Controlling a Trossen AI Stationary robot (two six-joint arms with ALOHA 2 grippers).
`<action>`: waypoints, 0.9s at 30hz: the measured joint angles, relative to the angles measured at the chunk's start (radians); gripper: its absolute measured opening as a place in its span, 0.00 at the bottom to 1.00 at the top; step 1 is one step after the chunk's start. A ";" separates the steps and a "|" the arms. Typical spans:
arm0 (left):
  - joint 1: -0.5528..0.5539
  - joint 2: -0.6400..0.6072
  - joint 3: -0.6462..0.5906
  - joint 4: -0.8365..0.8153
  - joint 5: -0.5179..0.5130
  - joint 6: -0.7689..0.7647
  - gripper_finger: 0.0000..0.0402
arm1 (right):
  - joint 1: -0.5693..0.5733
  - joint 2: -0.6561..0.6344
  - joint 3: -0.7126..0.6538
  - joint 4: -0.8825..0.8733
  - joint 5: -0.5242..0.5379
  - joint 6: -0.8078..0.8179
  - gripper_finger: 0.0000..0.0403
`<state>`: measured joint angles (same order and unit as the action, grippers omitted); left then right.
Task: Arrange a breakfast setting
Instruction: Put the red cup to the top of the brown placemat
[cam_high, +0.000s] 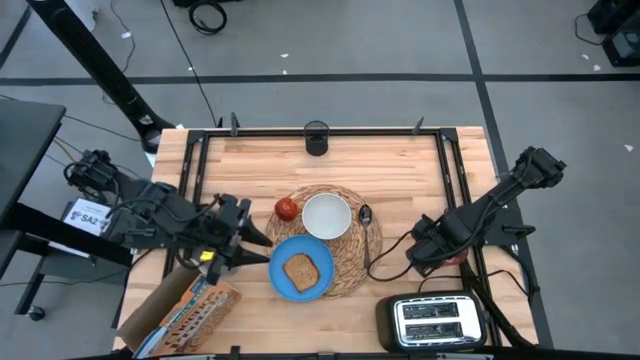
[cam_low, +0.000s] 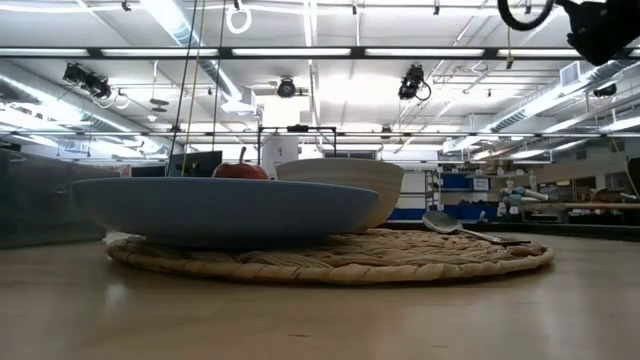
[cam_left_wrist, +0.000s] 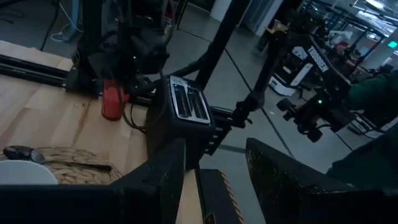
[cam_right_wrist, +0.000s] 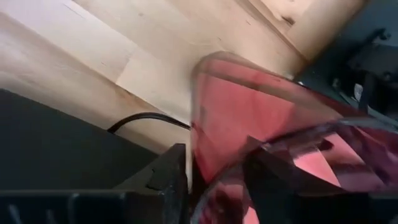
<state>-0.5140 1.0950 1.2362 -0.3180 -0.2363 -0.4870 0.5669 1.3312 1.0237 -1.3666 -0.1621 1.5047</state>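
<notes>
Placemat sits mid-table carrying the blue plate with toast, the white bowl, the apple at its rim and the spoon on the side toward the right arm. Right gripper is low at the table's right edge beside the toaster, fingers closed around the rim of the red cup, one inside and one outside. Left gripper hovers high up, left of the plate, jaws parted and empty.
</notes>
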 joint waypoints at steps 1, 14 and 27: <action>0.000 0.000 0.000 -0.001 -0.006 0.000 0.44 | 0.000 0.000 0.000 0.005 0.007 -0.009 0.36; 0.000 -0.041 0.000 -0.093 -0.050 -0.087 0.44 | -0.051 -0.001 0.072 -0.049 0.040 -0.233 0.03; 0.000 -0.186 0.000 -0.296 -0.061 -0.105 0.44 | -0.556 0.123 0.393 0.005 0.350 -1.593 0.03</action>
<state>-0.5137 0.9088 1.2362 -0.6138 -0.2970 -0.5919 0.0111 1.4540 1.4166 -1.3615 0.1883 -0.0882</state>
